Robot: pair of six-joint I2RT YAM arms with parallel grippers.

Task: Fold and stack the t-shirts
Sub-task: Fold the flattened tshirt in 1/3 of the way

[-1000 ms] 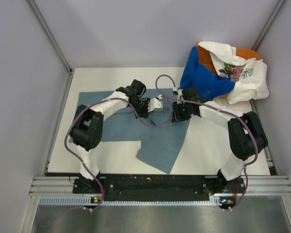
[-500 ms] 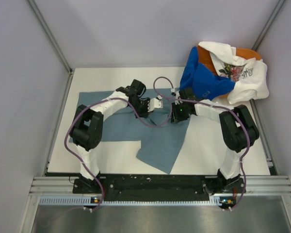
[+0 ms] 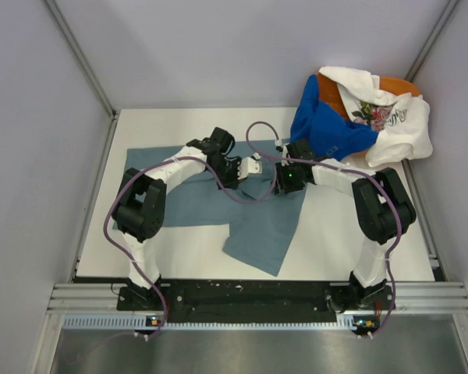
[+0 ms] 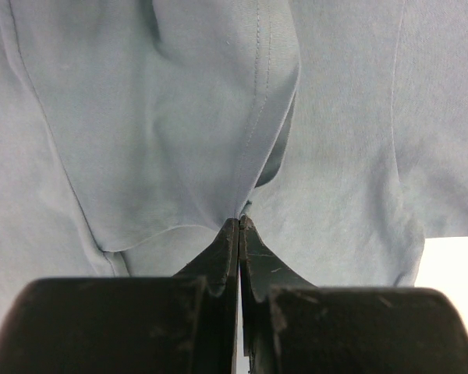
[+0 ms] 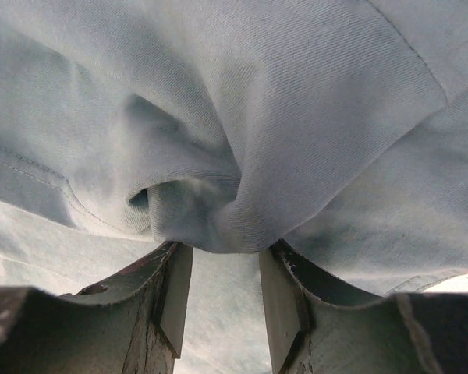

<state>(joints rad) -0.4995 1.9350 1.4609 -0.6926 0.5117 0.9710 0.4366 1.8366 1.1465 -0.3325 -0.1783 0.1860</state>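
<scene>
The slate-blue t-shirt lies spread on the white table, with a flap reaching toward the near edge. My left gripper is over its far right part. In the left wrist view the gripper is shut, pinching a fold of the shirt. My right gripper is close beside it. In the right wrist view it is open, with a bunched fold of the shirt at its fingertips. The royal blue t-shirt, the white floral t-shirt and the orange t-shirt are piled at the back right.
The white table is walled by grey panels at the back and both sides. The pile of shirts sits in the back right corner, just behind my right arm. A black rail with the arm bases runs along the near edge.
My right arm has folded in, its elbow swinging toward the back, and its gripper has edged left. The shirt's near flap has shifted slightly. The left arm has not moved.
</scene>
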